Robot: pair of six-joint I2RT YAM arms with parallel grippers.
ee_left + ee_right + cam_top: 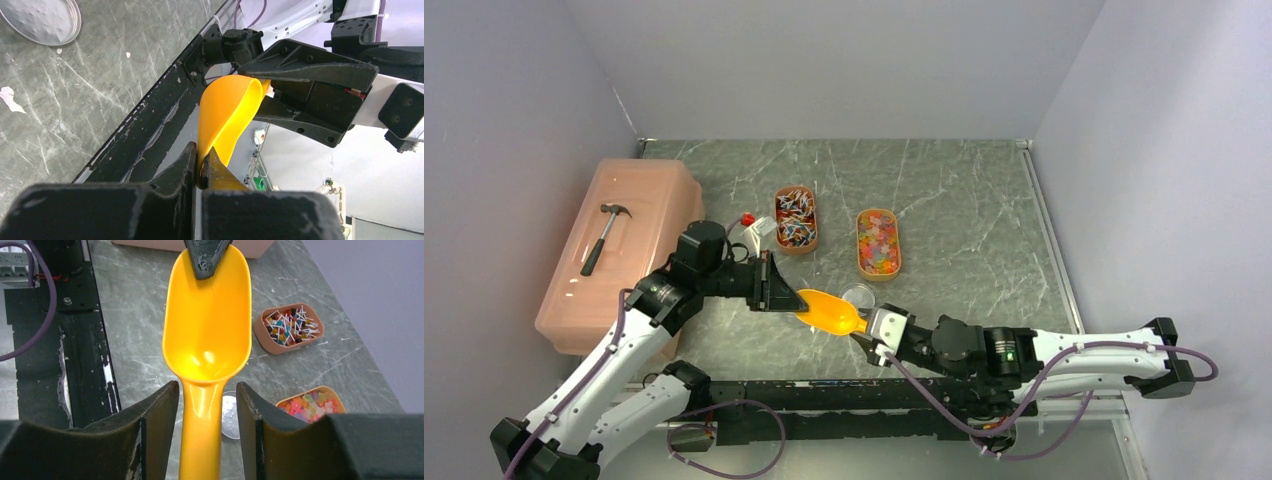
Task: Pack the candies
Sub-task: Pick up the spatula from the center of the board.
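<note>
The candies lie in two oval orange trays: ones on little white sticks and glossy ones (877,241) (310,402). A yellow-orange scoop (829,310) (207,330) (227,112) hangs empty above the table's near edge between both arms. My left gripper (784,293) (202,167) is shut on the front rim of the scoop's bowl. My right gripper (867,335) (207,390) stands open around the scoop's handle. Its fingers (160,415) flank the handle with a gap on each side.
A small round clear dish (858,295) (42,20) (230,415) lies on the table just beyond the scoop. A pink lidded box (639,200) with a hammer (604,235) on top stands at the left. A small red-capped item (746,217) is part of my left arm's wrist.
</note>
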